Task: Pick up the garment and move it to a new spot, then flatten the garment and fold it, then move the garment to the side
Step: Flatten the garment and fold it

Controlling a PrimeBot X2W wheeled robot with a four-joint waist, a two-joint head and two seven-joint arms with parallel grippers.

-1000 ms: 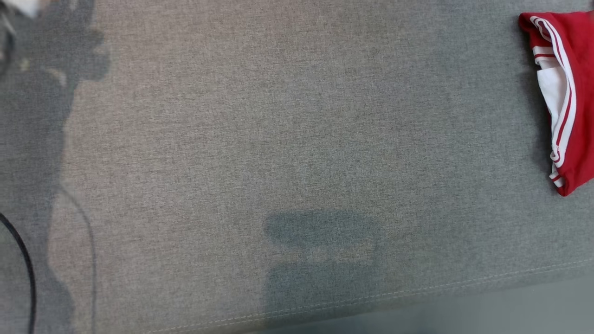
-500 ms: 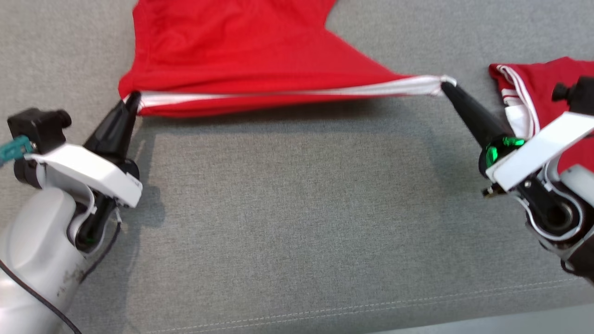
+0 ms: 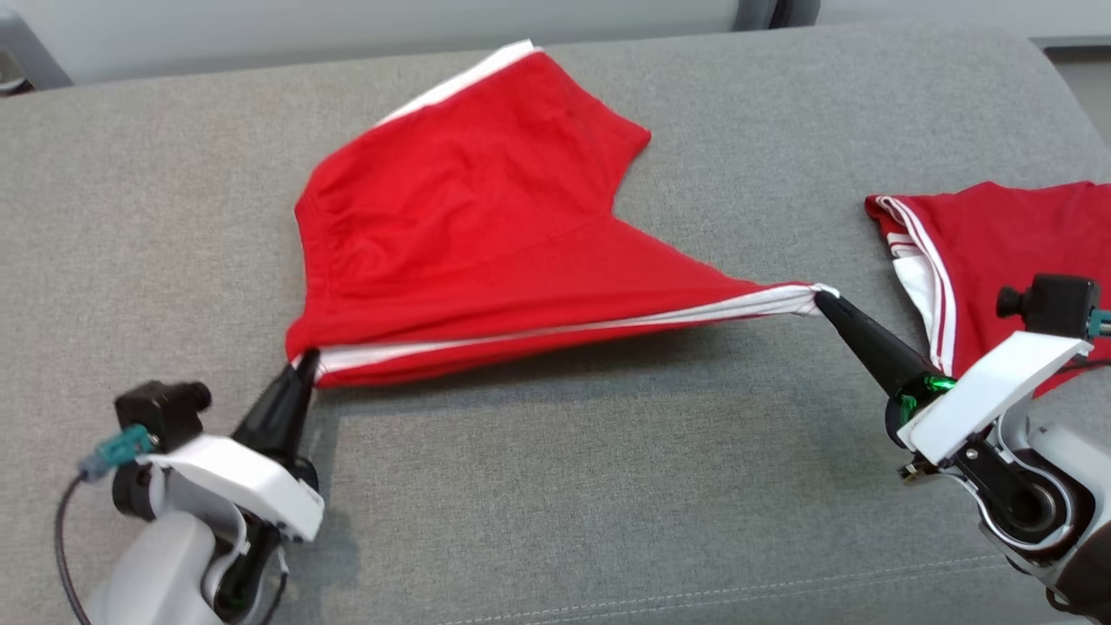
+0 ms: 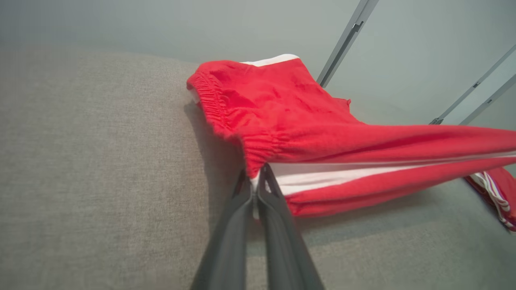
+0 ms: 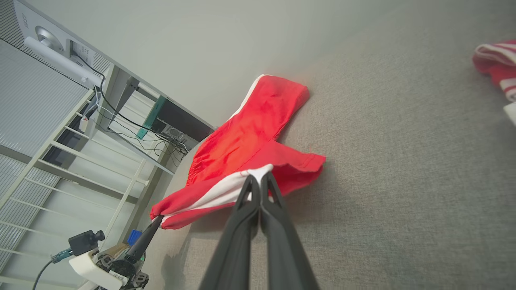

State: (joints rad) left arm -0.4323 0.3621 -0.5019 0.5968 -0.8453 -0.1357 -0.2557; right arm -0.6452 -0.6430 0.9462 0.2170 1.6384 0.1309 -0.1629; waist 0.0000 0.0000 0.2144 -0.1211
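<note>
Red shorts with white side stripes [image 3: 469, 234] hang stretched between my two grippers above the grey cushion [image 3: 564, 486], their far part resting on it. My left gripper [image 3: 305, 360] is shut on the waistband corner, seen close in the left wrist view [image 4: 254, 183] where the elastic waistband [image 4: 225, 117] bunches. My right gripper [image 3: 820, 299] is shut on the white-striped leg hem; the right wrist view shows the same pinch [image 5: 256, 179] on the shorts [image 5: 242, 141]. The white stripe runs taut between the two grips.
A second red and white garment [image 3: 981, 252] lies at the right of the cushion, close behind my right arm. The cushion's seamed front edge [image 3: 781, 586] runs along the bottom. Metal shelving with cables [image 5: 80, 133] stands beyond the far side.
The head camera has tilted up, so the whole picture shifted down. Both grippers still hold the shorts stretched between them; one second ago they were out of the picture.
</note>
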